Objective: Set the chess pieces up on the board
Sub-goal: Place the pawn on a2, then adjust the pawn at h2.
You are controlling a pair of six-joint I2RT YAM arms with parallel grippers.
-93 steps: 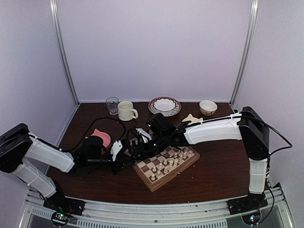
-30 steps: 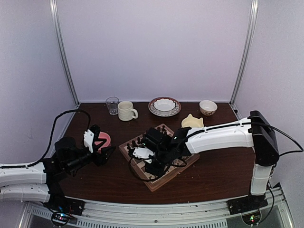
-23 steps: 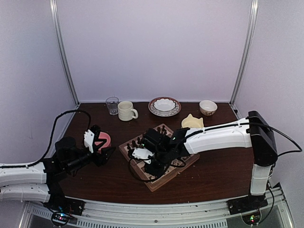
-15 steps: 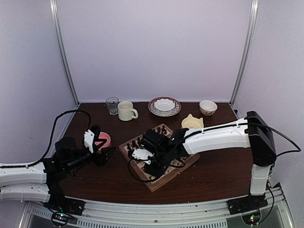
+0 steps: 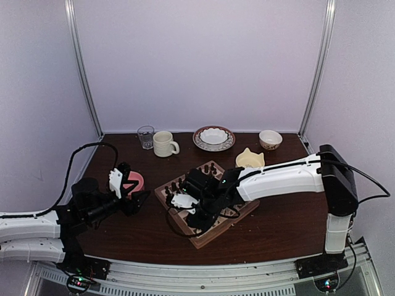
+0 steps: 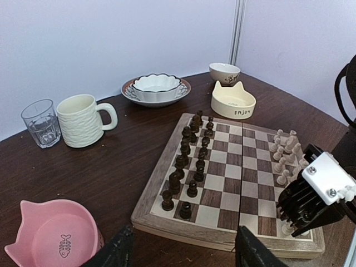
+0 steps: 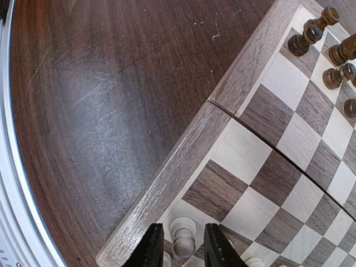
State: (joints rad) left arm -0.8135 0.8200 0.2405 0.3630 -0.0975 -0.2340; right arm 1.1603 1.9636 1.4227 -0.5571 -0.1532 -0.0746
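- Presently, the left gripper [image 6: 181, 255] hangs well above the counter [image 7: 83, 111] near its left edge, jaws partly open and holding nothing.
- The pink cat-eared bowl [image 6: 33, 210] sits just beside it, towards the left edge.
- The right gripper [image 7: 183, 250] is down at the chessboard's [image 7: 183, 161] corner closest to the near edge. Its fingers [image 7: 154, 245] stand narrowly on either side of one upright cream pawn [image 7: 183, 236]. Whether they press it cannot be told.
- The chessboard lies mid-counter, turned at an angle to the edges.
- Dark pieces [image 6: 189, 161] stand in two rows along the board side facing the far edge.
- The other cream pieces [image 6: 283, 150] are grouped along the opposite side, not in even rows.
- Along the far edge, left to right: glass tumbler [image 6: 40, 123], cream mug [image 6: 83, 119], scalloped bowl [image 6: 156, 83] on a plate [image 6: 129, 89], and small bowl [image 6: 225, 72] near the far right corner.
- The cream cat-eared dish [image 6: 233, 101] sits between the small bowl and the board.
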